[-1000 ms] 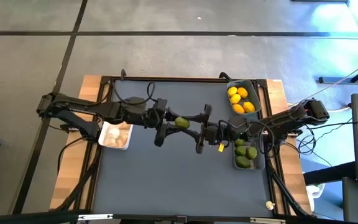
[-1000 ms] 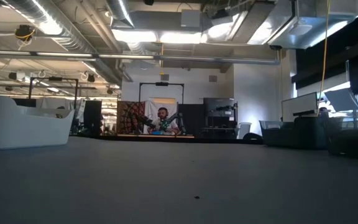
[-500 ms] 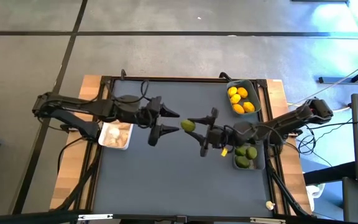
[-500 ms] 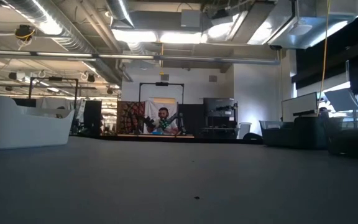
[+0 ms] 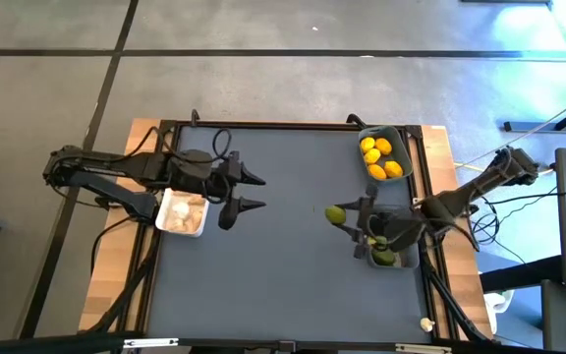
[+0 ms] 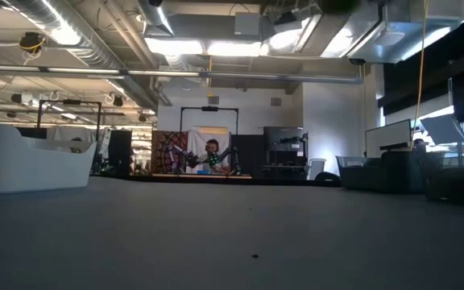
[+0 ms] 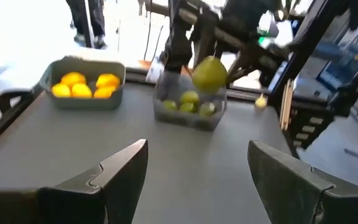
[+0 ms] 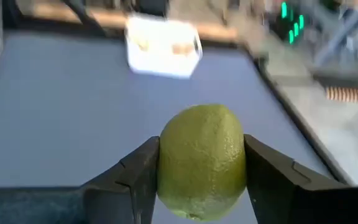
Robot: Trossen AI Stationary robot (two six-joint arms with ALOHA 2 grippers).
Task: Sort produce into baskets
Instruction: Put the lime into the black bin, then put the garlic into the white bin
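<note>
High view: your right gripper (image 5: 343, 217) clamps a lime (image 5: 335, 214), just beside the dark basket (image 5: 408, 262) of limes. Your left gripper (image 5: 252, 192) gapes wide, empty, next to the white basket (image 5: 183, 229).

Left wrist: fingers (image 7: 120, 169) spread, nothing between; lemon basket (image 7: 84, 99) ahead.

Right wrist: lime pinched between both fingers (image 8: 143, 168).

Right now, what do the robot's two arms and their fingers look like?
Both arms are dark, jointed, with black cables looped along them. The left gripper ends in two dark, pointed, wedge-shaped fingers. The right gripper has matching dark fingers.
</note>
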